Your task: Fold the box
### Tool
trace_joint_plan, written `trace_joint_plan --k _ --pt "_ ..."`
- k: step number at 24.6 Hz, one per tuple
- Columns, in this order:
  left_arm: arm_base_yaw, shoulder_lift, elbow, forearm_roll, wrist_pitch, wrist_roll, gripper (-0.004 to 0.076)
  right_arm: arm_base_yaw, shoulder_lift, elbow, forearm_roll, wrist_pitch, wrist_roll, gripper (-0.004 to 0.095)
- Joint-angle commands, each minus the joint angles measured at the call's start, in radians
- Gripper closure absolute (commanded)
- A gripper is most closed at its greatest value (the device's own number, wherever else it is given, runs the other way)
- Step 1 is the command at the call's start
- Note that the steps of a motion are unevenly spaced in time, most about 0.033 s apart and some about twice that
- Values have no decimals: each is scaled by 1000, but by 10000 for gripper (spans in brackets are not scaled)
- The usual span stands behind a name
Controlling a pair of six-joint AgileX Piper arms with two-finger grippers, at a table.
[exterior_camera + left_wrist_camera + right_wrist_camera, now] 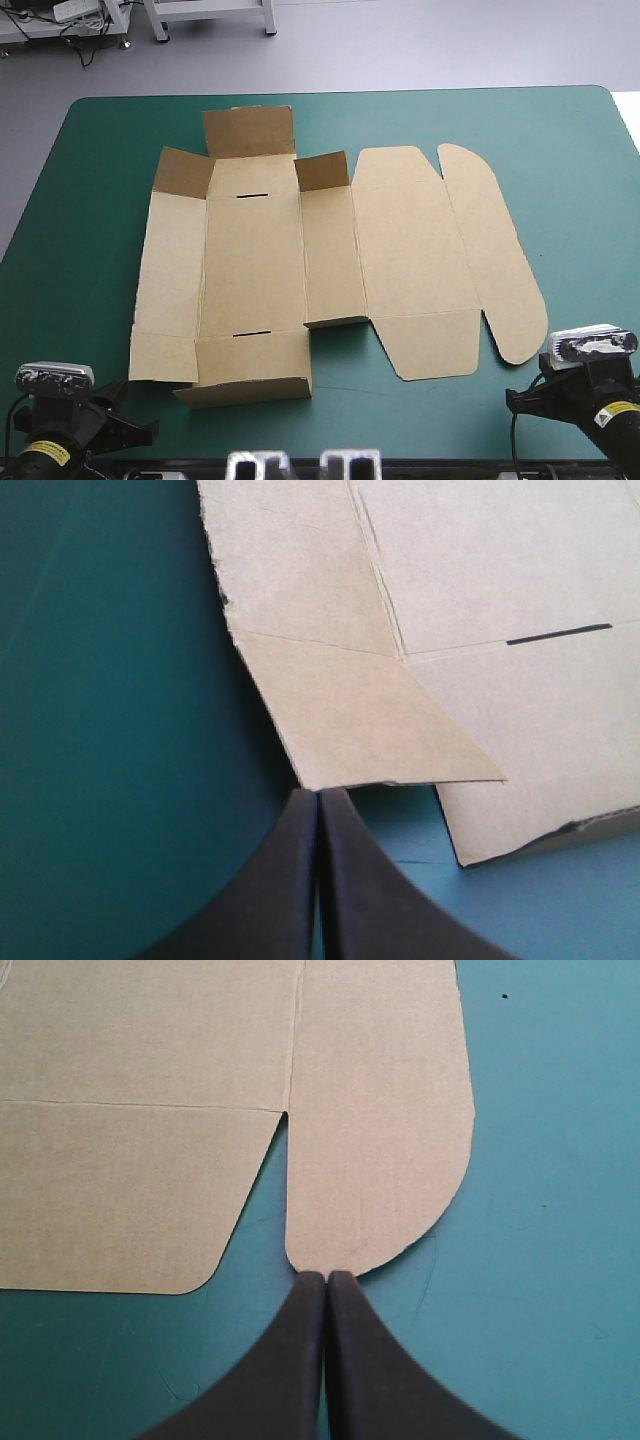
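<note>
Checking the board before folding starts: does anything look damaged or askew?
The box lies mostly flat, its far flaps standing up; its left edge looks slightly ragged ahead of the left gripper.

Matt brown board on the box (pixel 255 260), fibrous and ragged at cut edges. Smooth teal-green worktop cover (pixel 560 150), faintly scratched. Smooth matt black on left tool (pixel 318 798) and right tool (pixel 326 1280).

Before me the counter (pixel 85 200) lies under its teal-green cover. On it rests the brown box (pixel 400 250), a cut sheet spread mostly flat across the middle, far flaps and near wall raised, rounded lid panels flat toward my right.
</note>
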Motion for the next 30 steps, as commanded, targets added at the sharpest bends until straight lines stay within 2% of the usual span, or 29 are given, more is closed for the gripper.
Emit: trace_joint_plan --k 1,17,19,25,29,30 --pt "-2 14 -22 -15 -63 -8 733 4 18 -26 7 -61 -10 921" --pt "-2 31 -40 -33 -44 -4 733 4 18 -26 7 -61 -10 921" --pt "-2 72 -109 -34 -20 -4 733 4 18 -26 7 -61 -10 921" --pt "-2 320 -444 -13 -46 2 733 4 18 -26 7 -61 -10 921" --pt "-2 458 -509 19 -116 2 733 4 18 -26 7 -61 -10 921" --pt "-2 500 -509 29 -172 -25 733 4 18 -26 7 -61 -10 921"
